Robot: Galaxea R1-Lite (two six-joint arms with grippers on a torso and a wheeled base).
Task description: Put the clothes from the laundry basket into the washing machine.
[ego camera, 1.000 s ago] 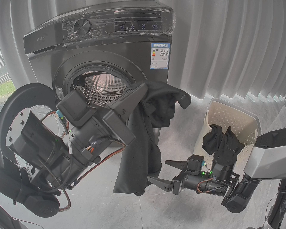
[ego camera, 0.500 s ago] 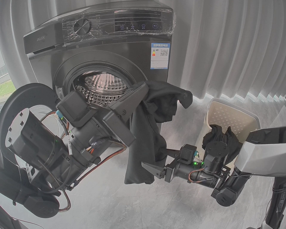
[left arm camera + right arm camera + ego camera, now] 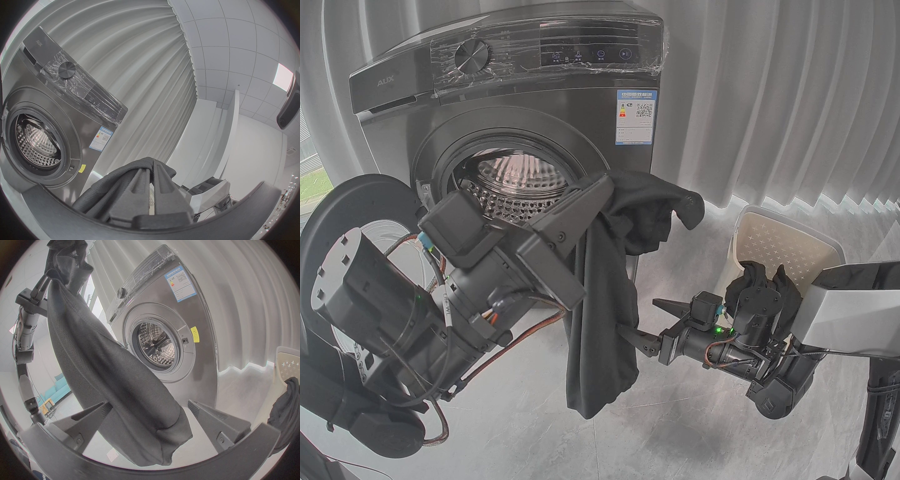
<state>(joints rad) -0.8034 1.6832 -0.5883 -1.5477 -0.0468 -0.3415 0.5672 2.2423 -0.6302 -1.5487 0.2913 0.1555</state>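
While left claw [image 3: 152,165] clamps garment [image 3: 600,312] | it hangs — inside spread right claw [image 3: 639,316]

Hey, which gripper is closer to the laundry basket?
Right. The right gripper is low, open astride the hanging black garment, near the laundry basket. The left gripper is higher, before the washing machine, shut on the garment's top, farther away.

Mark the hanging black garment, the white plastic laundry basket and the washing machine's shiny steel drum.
Hanging black garment [image 3: 600,325]: head view, mid drape.
White plastic laundry basket [image 3: 794,247]: head view, perforated inner wall.
Shiny steel drum [image 3: 519,178]: head view, ribbed inside.
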